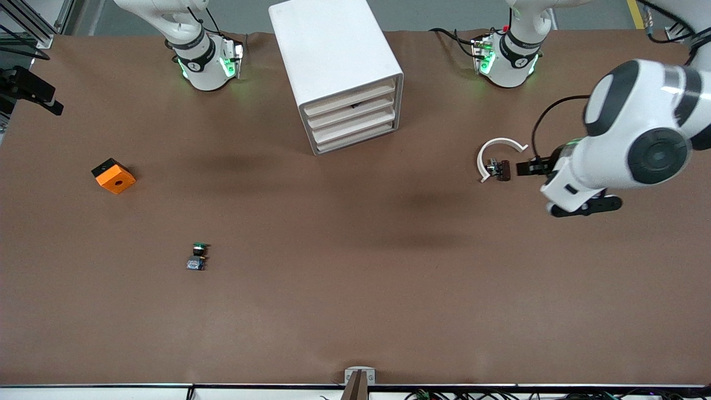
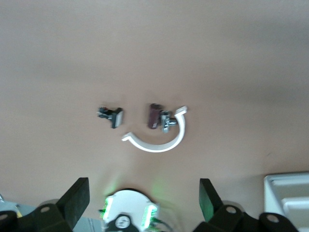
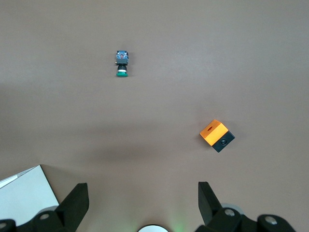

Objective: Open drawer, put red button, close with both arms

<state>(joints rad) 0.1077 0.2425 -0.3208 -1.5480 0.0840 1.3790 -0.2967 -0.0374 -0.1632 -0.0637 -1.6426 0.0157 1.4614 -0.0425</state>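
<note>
Left claw (image 2: 140, 198): hanging wide and empty over the surface (image 1: 355, 289) at the left arm's end, above the white arc (image 1: 497, 155).
Right claw (image 3: 140, 203): waiting wide and empty, up over the right arm's end; at the left edge of the front view.
Red button (image 1: 504, 169): lying on its side inside the curve of the white arc, apparently touching it.
Small part (image 2: 111, 116): a dark and silver piece lying just beside the red button in the left wrist view; what it is cannot be told.
Cabinet (image 1: 339, 72): standing between the two bases, all four drawers (image 1: 351, 119) looking shut, so opening is not yet done.
Green button (image 1: 198, 256): lying nearer the camera, toward the right arm's end, well apart from the orange cube (image 1: 114, 176).
Risk, wrong pick: the small part is sitting so close that a descending claw could be closing on it instead.
Risk, snag: the arc hugging the button could be catching a finger and knocking the button away.
Risk, order: gripping the button first is leaving the drawer shut with one arm busy.
</note>
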